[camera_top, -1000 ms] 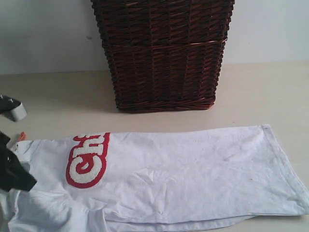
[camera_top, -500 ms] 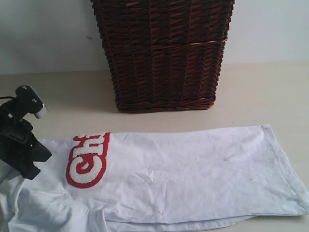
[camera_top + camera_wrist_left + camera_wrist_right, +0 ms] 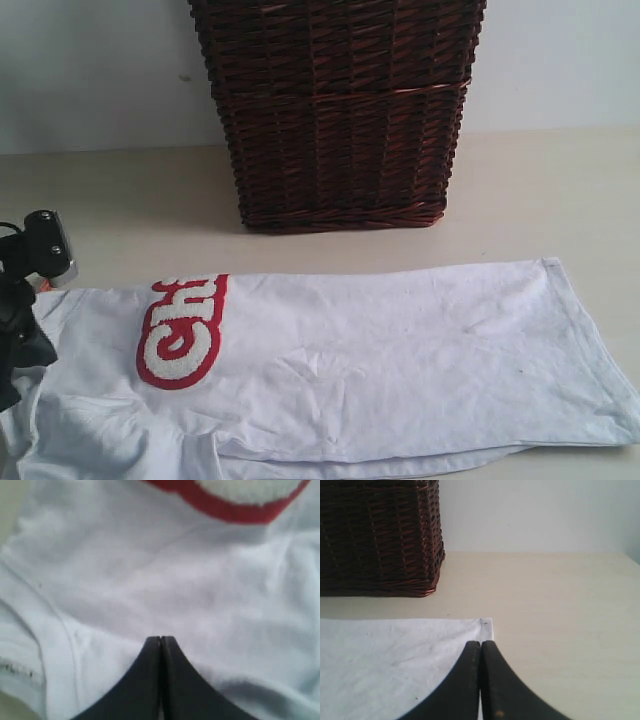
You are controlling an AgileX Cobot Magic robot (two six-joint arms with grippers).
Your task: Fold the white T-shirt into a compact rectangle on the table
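Since half a second ago the left gripper (image 3: pixel 160 641) has drawn back toward the left edge of the exterior view and sunk lower, while the white T-shirt (image 3: pixel 380 350) lies as it did. This gripper's two black fingers (image 3: pixel 145 680) are pressed together with no gap, low over rumpled cloth just below the red band of white letters (image 3: pixel 182 330). Whether any fabric is pinched between them cannot be told. The right gripper (image 3: pixel 480 644) shows only in its own wrist view. Its fingers are likewise closed tight, with their tips in the air well above the table and nothing visibly held.

The shirt stretches as a long band across the pale desk (image 3: pixel 540 190) in front of the dark wicker basket (image 3: pixel 340 110), apart from it. Its lettered chest end is at the left and its hem end at the right. A lower layer peeks out along the near edge, and soft creases cross the middle.
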